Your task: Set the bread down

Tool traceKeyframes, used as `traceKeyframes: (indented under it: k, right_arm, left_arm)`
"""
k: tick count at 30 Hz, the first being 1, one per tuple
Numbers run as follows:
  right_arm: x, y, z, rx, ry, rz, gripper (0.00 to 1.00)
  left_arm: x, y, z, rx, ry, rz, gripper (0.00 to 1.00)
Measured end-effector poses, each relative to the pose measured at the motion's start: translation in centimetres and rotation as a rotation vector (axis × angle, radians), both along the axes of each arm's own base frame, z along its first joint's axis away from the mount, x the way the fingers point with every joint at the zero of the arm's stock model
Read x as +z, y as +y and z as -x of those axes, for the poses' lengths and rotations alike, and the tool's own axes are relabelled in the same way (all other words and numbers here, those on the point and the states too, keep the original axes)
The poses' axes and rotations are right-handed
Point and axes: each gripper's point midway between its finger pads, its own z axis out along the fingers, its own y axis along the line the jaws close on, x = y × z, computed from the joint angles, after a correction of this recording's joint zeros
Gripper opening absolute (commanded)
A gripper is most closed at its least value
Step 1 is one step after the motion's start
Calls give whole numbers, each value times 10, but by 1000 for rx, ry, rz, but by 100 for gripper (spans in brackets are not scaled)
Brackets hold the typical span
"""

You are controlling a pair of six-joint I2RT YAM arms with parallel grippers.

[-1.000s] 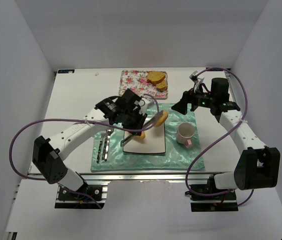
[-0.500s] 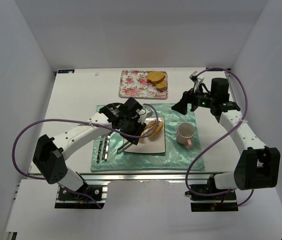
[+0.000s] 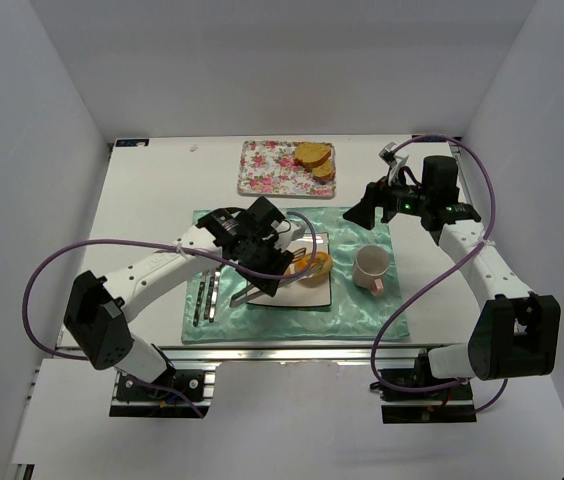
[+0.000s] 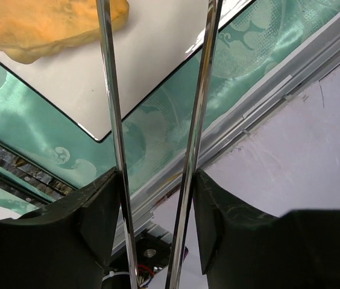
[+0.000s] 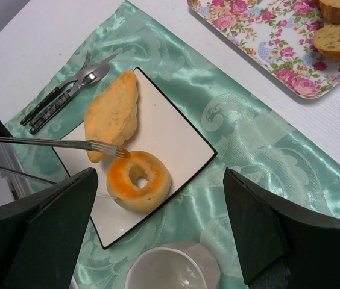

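Note:
A ring-shaped bread [image 5: 138, 179] lies flat on the white square plate [image 5: 170, 129], beside a flat golden bread piece [image 5: 113, 114]. My left gripper [image 3: 267, 262] is part open, holding a pair of metal tongs [image 4: 113, 108], its fingers pressed against the two spread arms. The tongs' forked tip [image 5: 107, 147] rests at the ring bread's rim, and the other arm lies beside the bread. In the top view the ring bread [image 3: 312, 266] sits on the plate [image 3: 302, 293]. My right gripper [image 3: 362, 213] hovers open above the far right of the mat, holding nothing.
A pale cup [image 3: 370, 268] stands on the green placemat [image 3: 362, 310] right of the plate. Cutlery [image 3: 207, 290] lies on the mat's left side. A floral tray [image 3: 262, 165] with two bread slices [image 3: 314, 160] sits at the back.
The left arm has come down from above the plate with the ring bread in the tongs. The bread now rests on the plate and the tongs' arms have spread apart. The right arm has stayed still.

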Motion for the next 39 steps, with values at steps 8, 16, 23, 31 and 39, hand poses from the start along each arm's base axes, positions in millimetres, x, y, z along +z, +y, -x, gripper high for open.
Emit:
traceKeyframes:
  k: [8, 16, 23, 31, 39]
  right_arm:
    - [0, -1, -1, -4, 0, 0, 89]
    - [0, -1, -1, -4, 0, 0, 89]
    - [0, -2, -1, -4, 0, 0, 89]
    - [0, -1, -1, -3, 0, -1, 89]
    - [0, -1, 0, -1, 0, -2, 89]
  left_arm:
    - [14, -1, 7, -37, 7, 30, 59]
    - [33, 1, 15, -48, -2, 77, 57]
    - [53, 0, 3, 16, -61, 139, 51]
    - [84, 30, -48, 224, -164, 232, 48]
    - [85, 105, -115, 539, -308, 233, 48]
